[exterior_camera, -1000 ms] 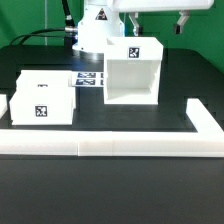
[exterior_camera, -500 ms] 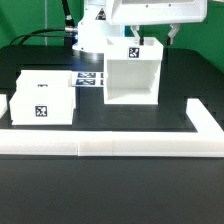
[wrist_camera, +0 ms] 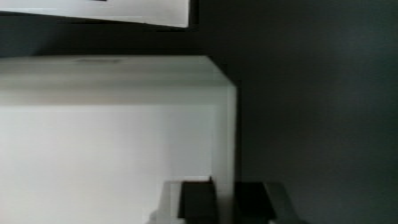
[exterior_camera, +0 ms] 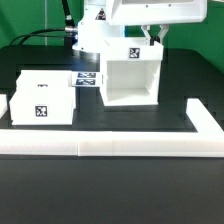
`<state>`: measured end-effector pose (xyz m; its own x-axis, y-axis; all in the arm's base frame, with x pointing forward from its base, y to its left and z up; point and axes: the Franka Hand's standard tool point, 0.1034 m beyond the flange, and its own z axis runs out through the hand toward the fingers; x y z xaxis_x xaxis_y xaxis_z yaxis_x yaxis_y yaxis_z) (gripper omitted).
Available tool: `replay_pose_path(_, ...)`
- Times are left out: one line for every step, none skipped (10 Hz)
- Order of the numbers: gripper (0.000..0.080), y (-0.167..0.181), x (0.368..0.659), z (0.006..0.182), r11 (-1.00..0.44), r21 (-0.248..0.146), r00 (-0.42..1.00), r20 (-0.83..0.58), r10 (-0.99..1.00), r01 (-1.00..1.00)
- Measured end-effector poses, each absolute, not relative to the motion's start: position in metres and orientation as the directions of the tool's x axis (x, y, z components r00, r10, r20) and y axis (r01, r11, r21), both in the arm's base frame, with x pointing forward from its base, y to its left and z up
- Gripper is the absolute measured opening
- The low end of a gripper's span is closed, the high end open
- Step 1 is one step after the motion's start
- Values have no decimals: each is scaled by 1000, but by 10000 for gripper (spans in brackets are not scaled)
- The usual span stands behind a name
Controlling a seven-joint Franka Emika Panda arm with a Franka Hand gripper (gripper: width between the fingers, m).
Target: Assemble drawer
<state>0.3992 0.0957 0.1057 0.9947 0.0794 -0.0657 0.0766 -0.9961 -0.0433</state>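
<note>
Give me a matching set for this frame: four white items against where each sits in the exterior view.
1 housing; 2 tray box; 3 marker board; 4 rail.
A along the front, nearest the camera. B the exterior view's left, open top. C flat between two boxes. D centre, open-fronted.
Pairs: 1-D, 2-B, 3-C, 4-A.

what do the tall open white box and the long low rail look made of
The tall housing looks like white plastic, smooth and fairly matte: thin even walls, crisp edges, no grain; painted board can't be ruled out. The long rail seems the same sort of plain white plastic, uniform and without visible texture.
</note>
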Motion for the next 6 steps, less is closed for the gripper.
replay_pose_path(35,96,399,106,-996,-43,995,-66,79,77)
replay_pose_path(35,96,399,106,-996,-43,995,-66,79,77)
replay_pose_path(35,96,399,106,-996,-43,995,-66,79,77)
replay_pose_path(35,96,399,106,-996,-43,995,-66,79,77)
replay_pose_path(35,96,399,106,-996,-43,995,-66,79,77)
replay_pose_path(35,94,404,106,-995,-42,993,-66,95,92)
